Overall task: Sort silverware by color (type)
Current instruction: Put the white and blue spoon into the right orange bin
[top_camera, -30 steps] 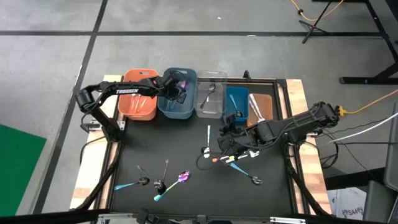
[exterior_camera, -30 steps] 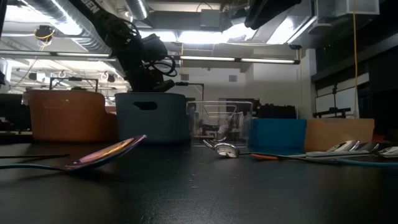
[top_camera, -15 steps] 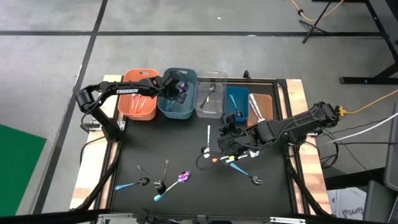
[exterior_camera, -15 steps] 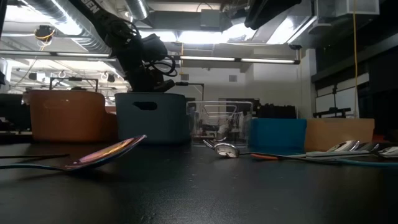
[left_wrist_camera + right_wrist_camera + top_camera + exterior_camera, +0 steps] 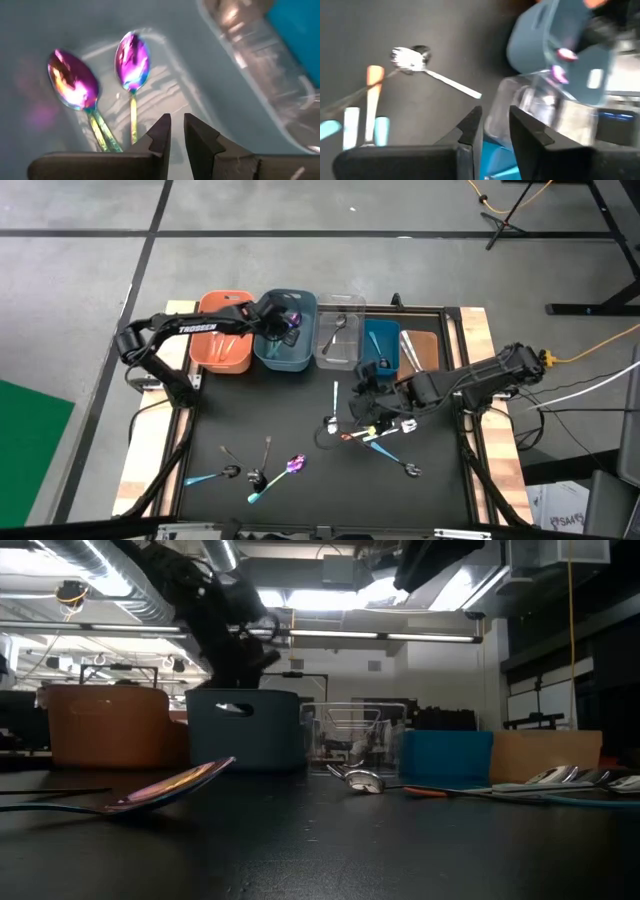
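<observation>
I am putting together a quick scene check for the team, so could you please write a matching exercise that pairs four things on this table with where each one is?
Things:
1. two purple spoons
2. silver spoon
3. left gripper
4. right gripper

Places:
A. in the clear bin
B. above the grey-blue bin
C. lying in the grey-blue bin
D. over the black table, near the front of the blue bin

Pairs: 1-C, 2-A, 3-B, 4-D
</observation>
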`<state>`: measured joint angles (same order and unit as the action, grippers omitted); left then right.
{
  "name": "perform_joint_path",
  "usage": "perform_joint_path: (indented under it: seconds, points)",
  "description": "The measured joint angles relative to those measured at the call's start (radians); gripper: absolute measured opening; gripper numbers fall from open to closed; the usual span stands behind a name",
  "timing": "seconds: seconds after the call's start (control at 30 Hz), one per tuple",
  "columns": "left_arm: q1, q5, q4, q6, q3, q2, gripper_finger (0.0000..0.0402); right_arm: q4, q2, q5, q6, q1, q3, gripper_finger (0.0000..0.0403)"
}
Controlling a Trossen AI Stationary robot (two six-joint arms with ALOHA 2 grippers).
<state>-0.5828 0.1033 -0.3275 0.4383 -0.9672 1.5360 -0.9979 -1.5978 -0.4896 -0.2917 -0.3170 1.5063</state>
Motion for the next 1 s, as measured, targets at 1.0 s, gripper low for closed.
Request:
perform_joint_path:
  seconds: [1.0]
  points:
    - [0.264, 0.016, -0.005, -0.111, 0.0, -0.352, 0.0047, 0.106, -0.242, 0.299, -0.119, 0.168, -0.001, 0.0087]
